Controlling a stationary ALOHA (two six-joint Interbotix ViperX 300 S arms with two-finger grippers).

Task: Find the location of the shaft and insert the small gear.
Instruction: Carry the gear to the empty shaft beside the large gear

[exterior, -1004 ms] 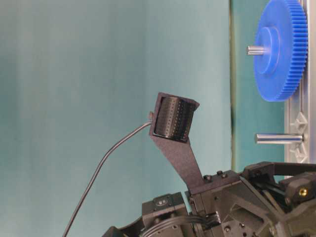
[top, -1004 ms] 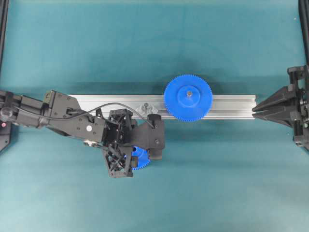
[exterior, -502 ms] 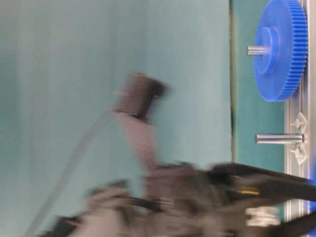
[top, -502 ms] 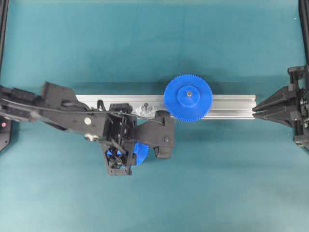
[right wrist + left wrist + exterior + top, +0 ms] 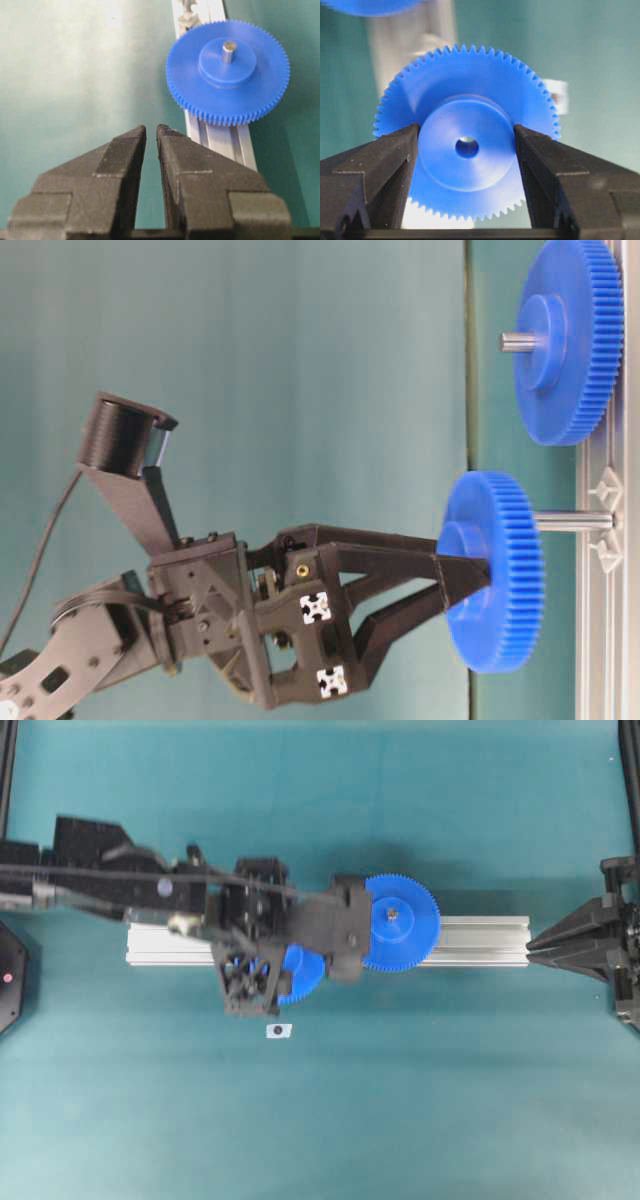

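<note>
Between the fingers of the left end effector [image 5: 466, 145] sits the small gear [image 5: 466, 132], clamped by its raised round hub, one dark finger [image 5: 380, 165] at 9 o'clock of the hub and the other at 3 o'clock. From table level, this gear [image 5: 492, 570] hangs face-on to the shaft [image 5: 572, 522], whose grey pin shows between the gear and the aluminium rail [image 5: 606, 540]; whether the pin has entered the centre hole I cannot tell. Overhead, the small gear [image 5: 302, 972] lies over the rail [image 5: 480, 940], with the larger blue gear [image 5: 400, 923] just beside it at 2 o'clock. A tiny white tag [image 5: 279, 1031] rests on the teal counter [image 5: 400, 1100] at 6 o'clock. Far off at 3 o'clock, the right end effector [image 5: 151, 131] has its fingers nearly together, gripping nothing.
</note>
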